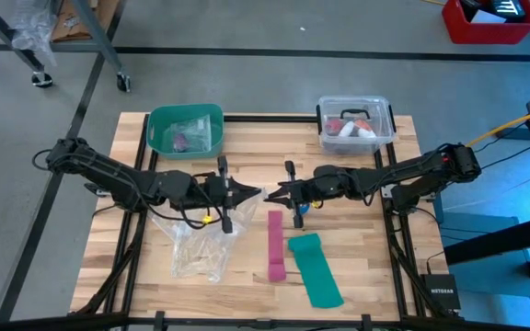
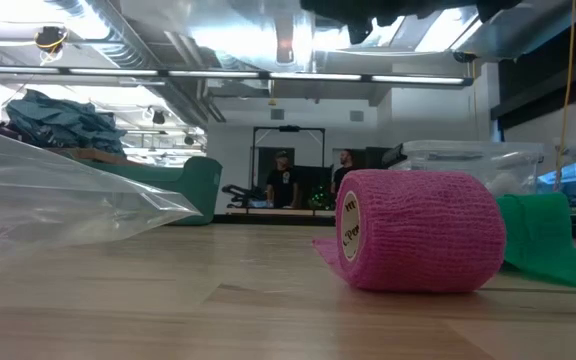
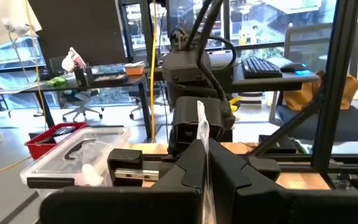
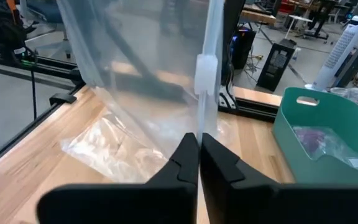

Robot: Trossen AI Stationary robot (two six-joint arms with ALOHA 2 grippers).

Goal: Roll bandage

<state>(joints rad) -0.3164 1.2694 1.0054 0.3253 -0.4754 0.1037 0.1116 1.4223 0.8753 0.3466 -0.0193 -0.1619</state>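
Both grippers, left [image 1: 251, 193] and right [image 1: 274, 195], clamped on clear bag's [image 1: 196, 241] top edge mid-table. Blue bandage partly visible; also pink roll [image 2: 418, 232], green strip [image 1: 316, 268].

Bright overhead lighting; ceiling glare; near foreground blurred.

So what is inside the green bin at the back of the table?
The green bin holds a clear plastic bag with something purple-pink in it. What that thing is cannot be told, and the bin floor under the bag is covered.
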